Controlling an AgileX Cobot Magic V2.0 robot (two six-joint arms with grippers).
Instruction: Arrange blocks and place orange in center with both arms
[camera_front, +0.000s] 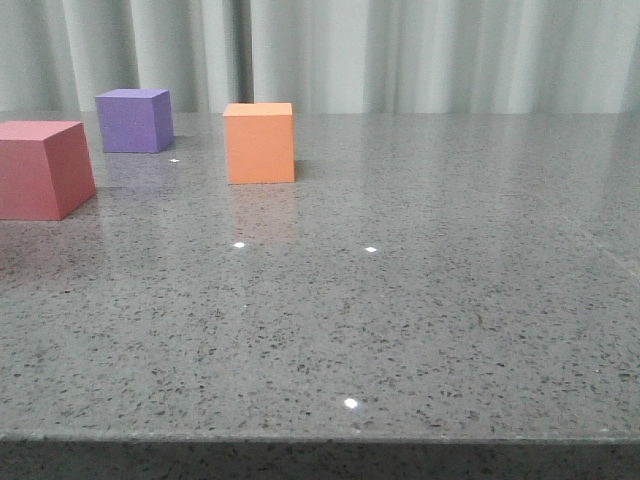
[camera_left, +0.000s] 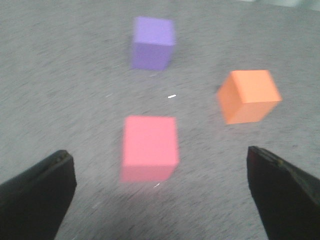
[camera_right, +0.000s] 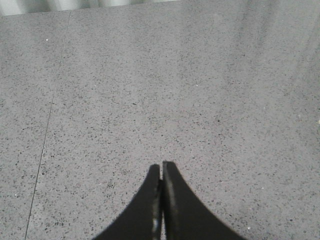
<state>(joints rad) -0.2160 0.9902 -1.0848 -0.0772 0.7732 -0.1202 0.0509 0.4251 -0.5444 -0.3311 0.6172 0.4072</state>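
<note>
Three cubes stand on the grey speckled table (camera_front: 420, 300). The pink-red cube (camera_front: 42, 168) is at the left edge, the purple cube (camera_front: 134, 120) behind it, and the orange cube (camera_front: 259, 142) to their right. In the left wrist view my left gripper (camera_left: 160, 192) is open, its black fingers (camera_left: 35, 197) spread wide, hovering above the table just short of the pink-red cube (camera_left: 150, 147); the purple cube (camera_left: 153, 42) and orange cube (camera_left: 248, 95) lie beyond. My right gripper (camera_right: 161, 167) is shut and empty over bare table. Neither gripper shows in the front view.
A pale curtain (camera_front: 400, 50) hangs behind the table. The table's front edge (camera_front: 320, 440) runs along the bottom of the front view. A thin seam (camera_right: 47, 125) crosses the tabletop in the right wrist view.
</note>
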